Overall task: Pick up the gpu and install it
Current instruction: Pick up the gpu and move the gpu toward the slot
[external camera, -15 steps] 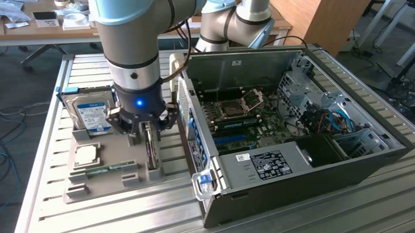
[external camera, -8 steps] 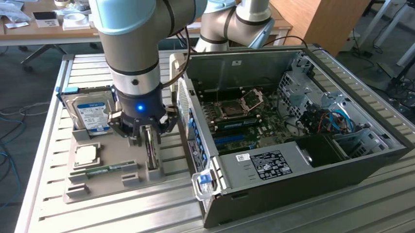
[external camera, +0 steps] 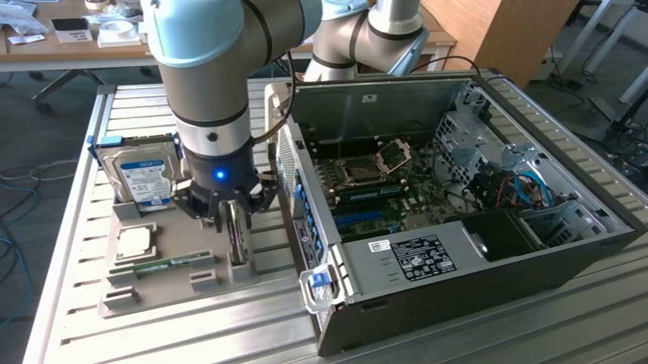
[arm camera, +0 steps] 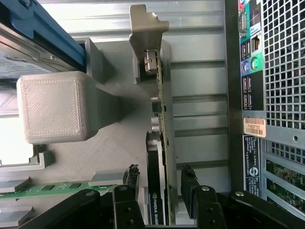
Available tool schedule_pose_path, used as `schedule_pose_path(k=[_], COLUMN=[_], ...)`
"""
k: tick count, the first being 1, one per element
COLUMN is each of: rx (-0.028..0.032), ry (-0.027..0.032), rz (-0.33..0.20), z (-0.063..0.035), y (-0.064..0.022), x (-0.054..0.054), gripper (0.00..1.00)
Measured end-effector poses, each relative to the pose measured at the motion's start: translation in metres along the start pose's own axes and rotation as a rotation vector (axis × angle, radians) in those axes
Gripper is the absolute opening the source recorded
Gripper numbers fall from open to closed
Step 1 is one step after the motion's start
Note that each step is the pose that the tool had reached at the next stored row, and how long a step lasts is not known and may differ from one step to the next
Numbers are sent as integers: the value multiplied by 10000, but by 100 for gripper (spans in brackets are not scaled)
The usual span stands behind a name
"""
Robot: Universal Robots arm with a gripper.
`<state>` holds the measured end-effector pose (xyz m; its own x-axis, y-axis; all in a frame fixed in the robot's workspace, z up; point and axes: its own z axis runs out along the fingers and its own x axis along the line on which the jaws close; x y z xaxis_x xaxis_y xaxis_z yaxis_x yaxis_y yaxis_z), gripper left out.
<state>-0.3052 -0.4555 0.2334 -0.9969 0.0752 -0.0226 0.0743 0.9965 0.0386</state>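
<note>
The gpu [external camera: 239, 249] stands on its edge in a slot of the grey holder tray [external camera: 152, 297], on the exterior view's left of the computer case. In the wrist view the gpu [arm camera: 161, 119] runs as a thin dark card with its pale metal bracket [arm camera: 145, 28] at the far end. My gripper [external camera: 229, 220] is lowered over the card's near end. The gripper [arm camera: 159, 183] is open, with one black finger [arm camera: 131, 177] on each side of the card and a small gap left on both sides.
The open computer case [external camera: 567, 258] lies on its side with the motherboard [external camera: 385, 189] exposed. On the tray also sit a hard drive [external camera: 142, 178], a CPU [external camera: 135, 241] and a green memory stick [external camera: 162, 265]. The case's rear panel [arm camera: 252, 95] is close beside the card.
</note>
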Motion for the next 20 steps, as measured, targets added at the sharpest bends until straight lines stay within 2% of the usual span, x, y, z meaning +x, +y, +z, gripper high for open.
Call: schedule_pose_path(k=[7,20], rx=[0,-1], ry=[0,0], rz=[0,0], z=[20,33], y=[2,56], x=[1,5], gripper=[49,49])
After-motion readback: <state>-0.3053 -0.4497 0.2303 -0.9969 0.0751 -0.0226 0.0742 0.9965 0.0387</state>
